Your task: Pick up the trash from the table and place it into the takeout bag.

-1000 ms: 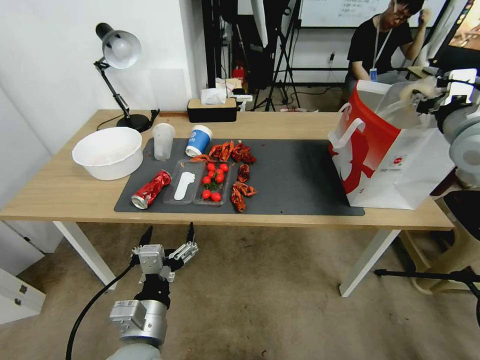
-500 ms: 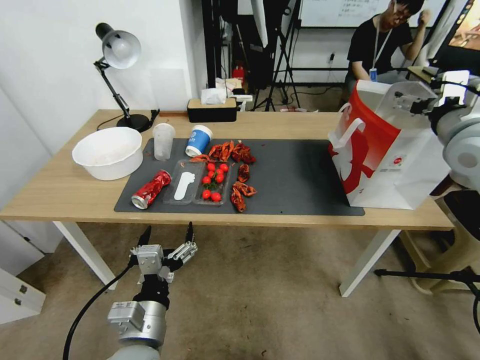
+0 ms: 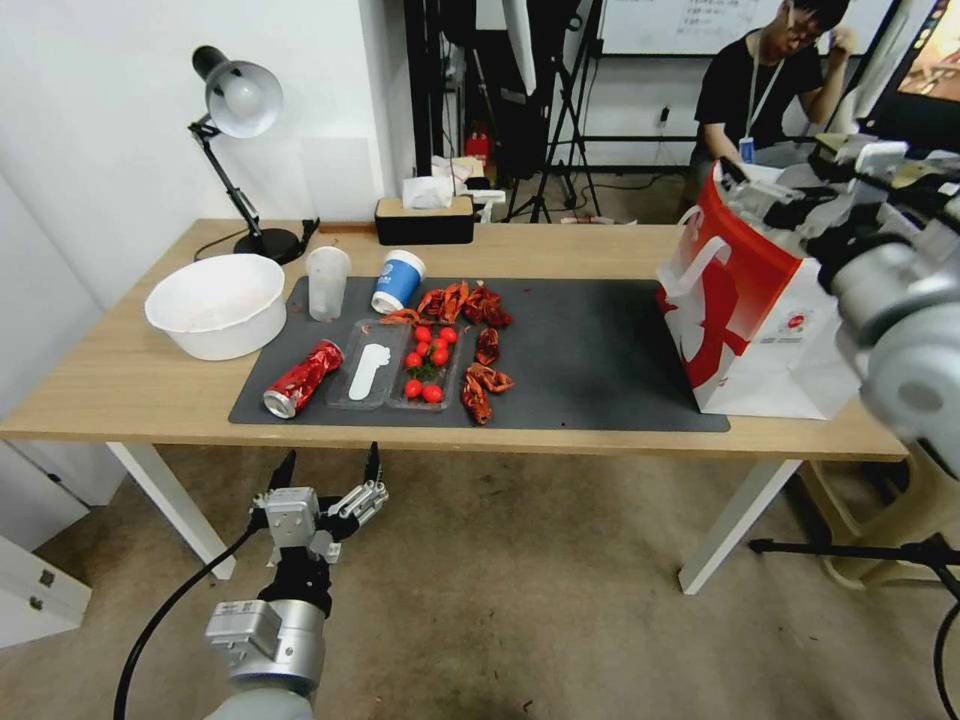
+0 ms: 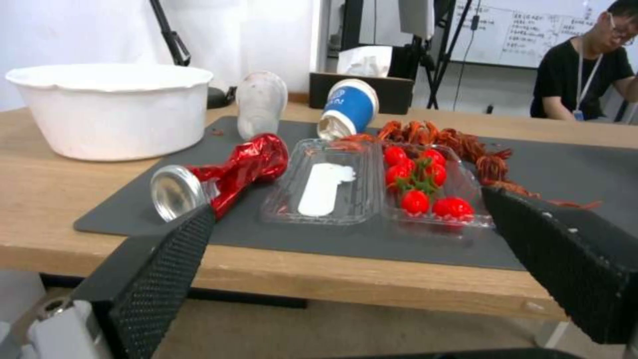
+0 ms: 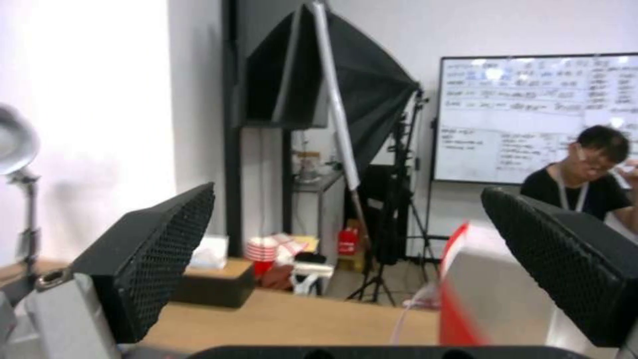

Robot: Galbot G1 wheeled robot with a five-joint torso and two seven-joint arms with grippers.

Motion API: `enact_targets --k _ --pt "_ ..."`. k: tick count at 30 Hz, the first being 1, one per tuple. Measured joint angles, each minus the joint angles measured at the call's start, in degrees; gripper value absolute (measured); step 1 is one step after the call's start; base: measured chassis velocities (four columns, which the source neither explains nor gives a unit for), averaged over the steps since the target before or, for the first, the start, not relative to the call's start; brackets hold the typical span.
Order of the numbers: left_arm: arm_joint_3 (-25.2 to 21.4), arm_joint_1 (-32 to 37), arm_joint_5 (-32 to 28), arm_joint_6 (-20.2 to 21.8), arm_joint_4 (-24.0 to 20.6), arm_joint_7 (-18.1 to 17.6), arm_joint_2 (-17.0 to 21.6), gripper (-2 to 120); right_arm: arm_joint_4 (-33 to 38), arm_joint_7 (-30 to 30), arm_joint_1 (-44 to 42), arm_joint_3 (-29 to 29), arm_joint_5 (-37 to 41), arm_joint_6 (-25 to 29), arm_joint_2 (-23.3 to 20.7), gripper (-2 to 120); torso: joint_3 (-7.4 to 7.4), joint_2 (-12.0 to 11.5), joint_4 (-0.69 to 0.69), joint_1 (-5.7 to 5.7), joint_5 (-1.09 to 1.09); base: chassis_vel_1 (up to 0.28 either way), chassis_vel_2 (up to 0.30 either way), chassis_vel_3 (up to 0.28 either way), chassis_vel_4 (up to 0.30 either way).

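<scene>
1. The right tool has swung in from the far right since a second ago and now sits over the open mouth of the takeout bag, its fingers spread apart and holding nothing; the pale thing it carried a second ago is gone from it.
2. The left tool has barely moved and hangs just in front of the near edge of the bench, its fingers also spread wide, empty.
3. The trash on the bench has not moved: the white bowl at the left off the grey mat, the crushed red can lying on the mat's near left, the clear cup upright behind it, the blue-and-white paper cup lying tilted just right of that.
4. Two clear trays lie side by side on the mat: the left tray holds a white spoon, the right tray holds red tomatoes, with crayfish shells scattered to its right.
5. The bag stands at the bench's right end, on the mat's edge.
6. A desk lamp and a dark tissue box stand along the far side.
</scene>
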Motion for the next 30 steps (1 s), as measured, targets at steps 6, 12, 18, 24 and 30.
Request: enact_targets --k 6,12,18,24,30 --pt "-0.2 -0.7 -0.6 -0.2 0.6 0.0 0.3 100 2.7 -0.6 -11.9 0.3 -8.7 8.9 4.7 100 0.0 0.0 0.02 0.0 0.02 0.0 0.0 0.0 0.0" --pt "-1.7 -1.8 -2.2 -0.2 0.8 0.0 1.1 100 3.4 -1.0 -23.4 0.2 -17.4 17.5 10.2 100 0.0 0.0 0.01 0.0 0.0 0.0 0.0 0.0 0.0" --pt "-3.5 -3.0 -4.1 0.0 0.9 0.1 1.9 100 1.5 -3.3 -34.0 -0.6 -23.1 27.5 17.1 100 0.0 0.0 0.0 0.0 0.01 0.0 0.0 0.0 0.0" --pt "-4.4 -3.8 -5.6 0.2 0.9 0.1 2.5 100 -2.1 -7.7 -39.2 -0.2 -24.7 34.6 20.7 100 0.0 0.0 0.01 0.0 0.0 0.0 0.0 0.0 0.0" --pt "-6.2 -5.6 -7.4 1.5 1.8 0.2 3.7 100 -9.2 -11.9 -40.7 -1.8 -24.5 39.4 23.8 100 0.01 0.0 0.01 0.01 0.01 0.0 0.0 0.0 0.0"
